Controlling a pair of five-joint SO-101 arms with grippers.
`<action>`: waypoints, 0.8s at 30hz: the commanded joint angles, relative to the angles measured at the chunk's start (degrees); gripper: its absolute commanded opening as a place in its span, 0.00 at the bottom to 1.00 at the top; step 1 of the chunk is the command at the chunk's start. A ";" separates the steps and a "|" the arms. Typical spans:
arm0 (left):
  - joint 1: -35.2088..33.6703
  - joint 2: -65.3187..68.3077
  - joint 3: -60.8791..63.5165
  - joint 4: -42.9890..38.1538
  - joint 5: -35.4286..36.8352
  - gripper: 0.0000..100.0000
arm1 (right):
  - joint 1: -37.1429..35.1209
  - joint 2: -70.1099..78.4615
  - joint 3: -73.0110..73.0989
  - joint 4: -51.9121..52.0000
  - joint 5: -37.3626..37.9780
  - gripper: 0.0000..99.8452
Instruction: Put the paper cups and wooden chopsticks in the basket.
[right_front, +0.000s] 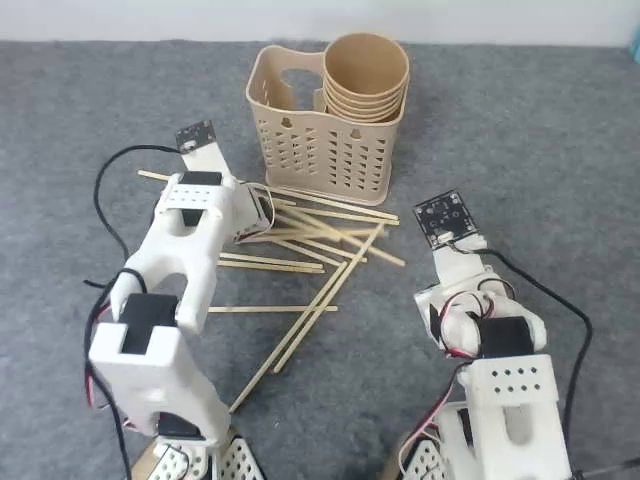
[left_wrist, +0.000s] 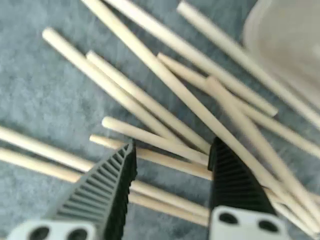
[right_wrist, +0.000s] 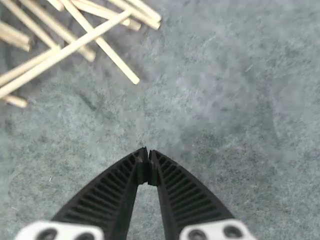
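Note:
A beige slotted basket (right_front: 300, 135) stands at the back of the grey mat, with a stack of paper cups (right_front: 365, 75) inside its right side. Several wooden chopsticks (right_front: 320, 245) lie scattered on the mat in front of it. My left gripper (left_wrist: 170, 152) is open, low over the pile, its black fingers (left_wrist: 112, 180) straddling several chopsticks (left_wrist: 150, 100). The left arm (right_front: 190, 240) reaches over the pile's left end. My right gripper (right_wrist: 148, 161) is shut with nothing in it, above bare mat; chopstick ends (right_wrist: 100, 40) lie just ahead of it. The right arm (right_front: 470, 300) stands at the right.
The basket's wall (left_wrist: 290, 40) rises close beside the left gripper. Loose chopsticks (right_front: 290, 340) stretch toward the front between the two arms. Bare grey mat (right_front: 540, 170) spreads to the right of the basket and around the right arm.

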 joint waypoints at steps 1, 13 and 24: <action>-1.85 0.97 -3.47 2.90 0.26 0.22 | -0.92 -1.19 -0.44 -0.57 0.79 0.01; -4.40 2.11 -3.82 6.86 0.00 0.14 | -0.92 -1.19 -0.35 -0.57 0.79 0.01; -4.40 1.93 -3.12 7.65 -3.25 0.01 | -0.92 -1.19 -0.35 -0.57 0.79 0.01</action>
